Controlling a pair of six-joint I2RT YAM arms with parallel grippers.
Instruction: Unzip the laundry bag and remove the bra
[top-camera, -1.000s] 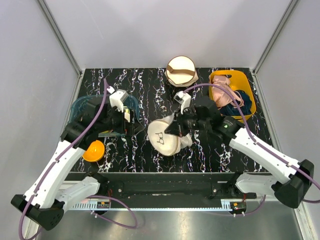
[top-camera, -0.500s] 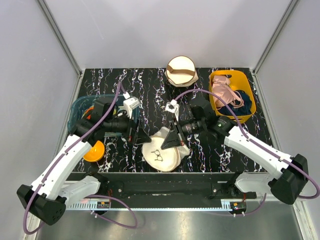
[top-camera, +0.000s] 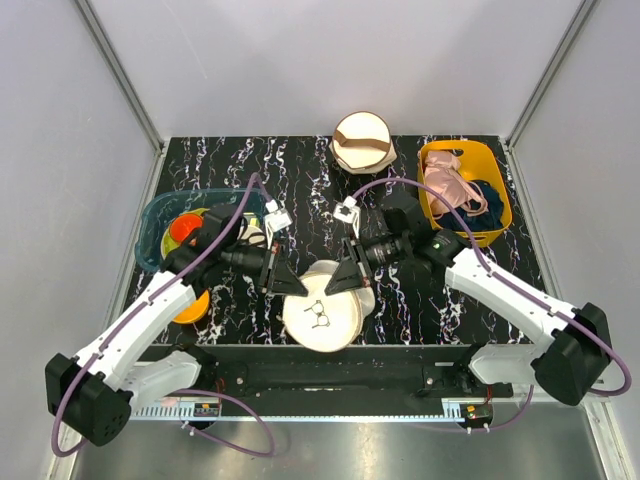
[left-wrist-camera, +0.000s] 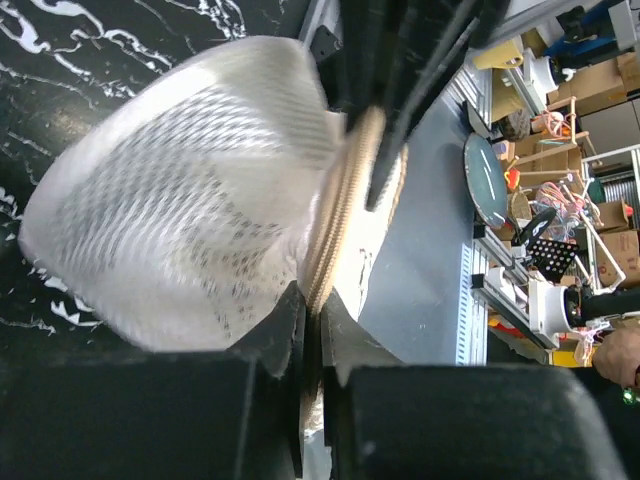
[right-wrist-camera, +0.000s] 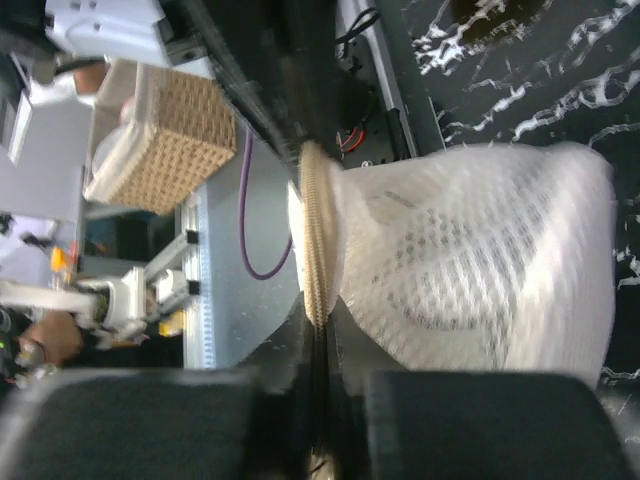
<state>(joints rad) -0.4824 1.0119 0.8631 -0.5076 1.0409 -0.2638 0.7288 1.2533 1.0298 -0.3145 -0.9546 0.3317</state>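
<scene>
Top external: laundry bag (top-camera: 322, 318) shifted nearer

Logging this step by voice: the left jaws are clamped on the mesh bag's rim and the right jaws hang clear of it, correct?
Not quite. The jaws of the left gripper are clamped on the rim of the laundry bag, but those of the right gripper grip it too, as the right wrist view shows.

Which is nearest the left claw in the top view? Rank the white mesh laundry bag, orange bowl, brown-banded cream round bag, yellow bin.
1. White mesh laundry bag: in the left claw, front centre.
2. Orange bowl: front left.
3. Brown-banded cream round bag: back centre.
4. Yellow bin: back right.
</scene>
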